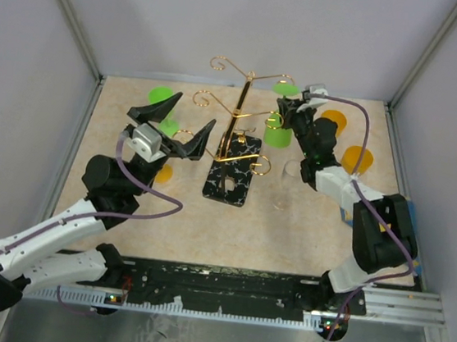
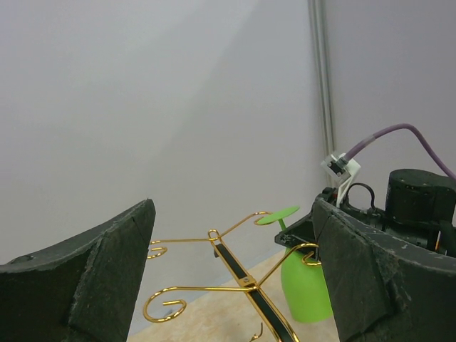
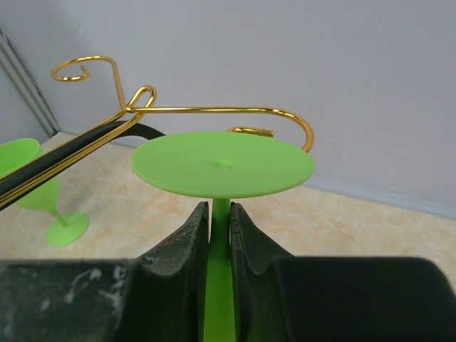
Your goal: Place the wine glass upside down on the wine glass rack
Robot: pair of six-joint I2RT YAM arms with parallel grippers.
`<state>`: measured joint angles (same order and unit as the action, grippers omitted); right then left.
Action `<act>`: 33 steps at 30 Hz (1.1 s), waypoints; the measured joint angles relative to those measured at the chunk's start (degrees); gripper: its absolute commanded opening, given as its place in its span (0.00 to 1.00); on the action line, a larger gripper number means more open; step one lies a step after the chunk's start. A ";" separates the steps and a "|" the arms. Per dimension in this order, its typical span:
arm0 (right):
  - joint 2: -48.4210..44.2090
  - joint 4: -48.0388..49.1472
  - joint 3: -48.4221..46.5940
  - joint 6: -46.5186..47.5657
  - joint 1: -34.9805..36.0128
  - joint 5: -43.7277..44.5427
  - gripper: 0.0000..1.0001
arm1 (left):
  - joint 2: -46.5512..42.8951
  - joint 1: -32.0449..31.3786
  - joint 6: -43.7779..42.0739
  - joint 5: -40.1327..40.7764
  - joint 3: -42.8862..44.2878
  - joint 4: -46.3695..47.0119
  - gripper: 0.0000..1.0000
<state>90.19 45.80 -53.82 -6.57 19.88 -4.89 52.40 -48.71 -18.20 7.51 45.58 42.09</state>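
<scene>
The right gripper (image 3: 219, 208) is closed on the stem of the green wine glass (image 3: 222, 167). It holds the glass upside down, foot disc on top and bowl hanging below the fingers, so the long axis is approx. vertical. The glass is in the air at the right side of the wine glass rack (image 1: 236, 114), not yet hung.

The relation that matters: in the right wrist view the foot disc is just in front of a gold arm of the rack, near its curled end, and seems a little lower than the wire. I think the stem must enter the curl at the end of this arm, w/ the foot above it, so that the disc can rest on the wire. So the next move probably needs a small lift and then a push toward the pole. Whether the disc touches the wire I cannot tell; it looks apart.

The left gripper (image 1: 196, 111) is wide open and holds nothing. It hovers at the left side of the rack, fingers pointing toward the gold arms. The right arm is clearly the nearer one to this hook.

Other things: a second green glass (image 1: 162, 97) stands upright on the table (image 1: 288, 227) at back left, partly under the left fingers. Two orange glasses (image 1: 334, 121) are at the right, beside the right arm. None is btw. the foot and the hook. The risk, in my opinion, is to knock the thin rack sideways, because its black base (image 1: 232, 180) is small.
</scene>
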 measured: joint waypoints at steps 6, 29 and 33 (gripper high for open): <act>1.38 6.21 1.97 -0.02 0.26 0.52 0.00 | -0.50 0.04 -0.59 0.46 -0.85 0.68 0.97; 8.98 24.57 3.91 -2.56 0.46 -5.55 0.00 | -1.03 0.33 -1.22 1.51 -3.78 4.68 0.97; 8.98 25.20 3.91 -3.19 0.02 -8.07 0.00 | -1.05 0.33 -1.22 1.51 -3.78 4.70 0.97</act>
<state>99.18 71.00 -49.91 -9.76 19.90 -12.95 51.35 -48.38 -19.42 9.02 41.80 46.78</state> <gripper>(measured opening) 0.145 0.974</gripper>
